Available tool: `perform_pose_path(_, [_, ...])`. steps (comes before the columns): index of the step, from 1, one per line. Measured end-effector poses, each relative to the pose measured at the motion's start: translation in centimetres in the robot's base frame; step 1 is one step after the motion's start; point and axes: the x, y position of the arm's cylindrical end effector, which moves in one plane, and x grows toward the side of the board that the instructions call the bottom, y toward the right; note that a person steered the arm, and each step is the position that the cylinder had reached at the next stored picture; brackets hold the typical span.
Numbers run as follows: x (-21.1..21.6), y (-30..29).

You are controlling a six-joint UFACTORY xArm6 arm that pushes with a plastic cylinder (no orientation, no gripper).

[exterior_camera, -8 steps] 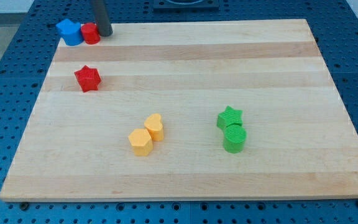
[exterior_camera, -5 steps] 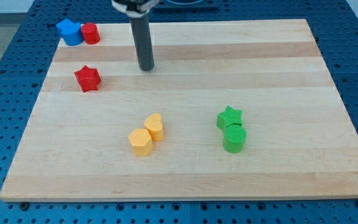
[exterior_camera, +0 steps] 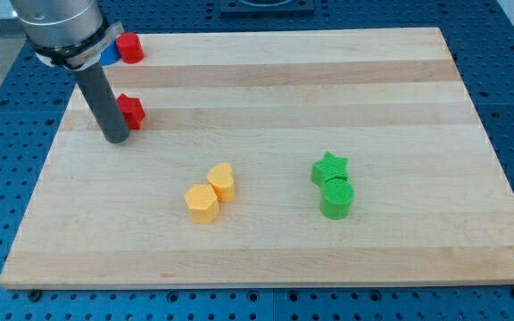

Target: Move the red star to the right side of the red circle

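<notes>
Tip (exterior_camera: 115, 139) sits just left-below the red star (exterior_camera: 133, 110), rod hiding part of it. No jaws here, nothing held. You'd want to push up-right, stopping right of the red circle (exterior_camera: 131, 47).

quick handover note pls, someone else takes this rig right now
My tip is down on the board at the red star's lower left, at or very near it; contact can't be confirmed.
The red circle sits at the board's top-left corner, beside a blue block mostly hidden by the arm.
Done: nothing yet; the star lies below the circle.
Left: push the star up and round to the circle's right side.
</notes>
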Motion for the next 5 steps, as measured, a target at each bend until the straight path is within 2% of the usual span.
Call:
perform_pose_path(2, [-3.6,0.0])
perform_pose_path(5, [-11.9,0.0])
